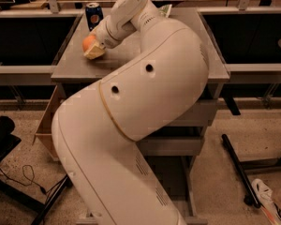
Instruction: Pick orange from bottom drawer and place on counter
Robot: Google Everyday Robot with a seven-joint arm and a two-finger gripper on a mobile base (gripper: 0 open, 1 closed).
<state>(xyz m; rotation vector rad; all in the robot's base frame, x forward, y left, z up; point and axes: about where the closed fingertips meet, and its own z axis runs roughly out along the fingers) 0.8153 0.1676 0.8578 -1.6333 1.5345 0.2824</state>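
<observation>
Note the orange (87,43): it sits at the gripper (92,48), whose fingers are opening around it, above the left part of the counter (75,68). A blue soda can (93,14) stands just behind. Below, the bottom drawer (46,124) projects open.

The one camera sits high behind the robot's arm (131,107) and looks forward and steeply down. The arm's white links lie very near the lens. They fill the middle of the view from the lower edge upward and hide much of the cabinet. Beyond them the counter (215,64) spans the upper third, seen from above across its front edge. The floor (262,139) shows at both lower sides. The tool (92,47) is the arm's farthest part from the lens, at upper left over the counter's left part, letting go of the orange (87,43).
</observation>
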